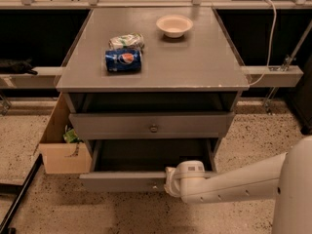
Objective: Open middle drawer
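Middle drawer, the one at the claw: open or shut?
Open. The middle drawer front stands well forward, dark inside exposed behind it; the claw is at that front.

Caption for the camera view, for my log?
End effector at the front of the pulled-out middle drawer; can, bag and bowl sit on the cabinet top.

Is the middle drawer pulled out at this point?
Yes, the middle drawer stands well forward of the cabinet, its dark inside showing, with the gripper at its front.
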Robot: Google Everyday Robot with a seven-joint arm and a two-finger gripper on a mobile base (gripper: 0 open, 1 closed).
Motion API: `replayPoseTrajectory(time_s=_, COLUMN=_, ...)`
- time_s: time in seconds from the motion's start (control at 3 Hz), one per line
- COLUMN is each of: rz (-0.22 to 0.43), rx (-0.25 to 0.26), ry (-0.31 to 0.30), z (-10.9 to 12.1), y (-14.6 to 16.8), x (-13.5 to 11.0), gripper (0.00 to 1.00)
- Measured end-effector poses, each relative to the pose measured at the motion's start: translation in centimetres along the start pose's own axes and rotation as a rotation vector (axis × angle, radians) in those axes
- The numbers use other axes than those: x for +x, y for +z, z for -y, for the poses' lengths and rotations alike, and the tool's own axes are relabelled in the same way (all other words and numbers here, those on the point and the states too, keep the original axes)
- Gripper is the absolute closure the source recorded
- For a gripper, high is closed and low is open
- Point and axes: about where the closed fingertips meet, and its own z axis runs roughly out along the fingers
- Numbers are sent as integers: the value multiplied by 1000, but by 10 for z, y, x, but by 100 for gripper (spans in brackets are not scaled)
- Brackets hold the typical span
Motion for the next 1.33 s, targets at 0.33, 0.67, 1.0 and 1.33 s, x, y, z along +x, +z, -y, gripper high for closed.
replayPoseTrajectory(time_s=0.33, rz=0, rx=0, ry=0, z=0, y=0, x=0, gripper=60)
replayPoseTrajectory(time_s=0.67, rz=0, rx=0, ry=0, z=0, y=0, x=0, gripper=83)
replayPoseTrajectory(time_s=1.0, rz=0, rx=0, ry=0, z=2, y=-6, x=-2, gripper=100)
replayPoseTrajectory(time_s=1.33, rz=0, rx=0, ry=0, z=3, y=-6, x=-2, gripper=100)
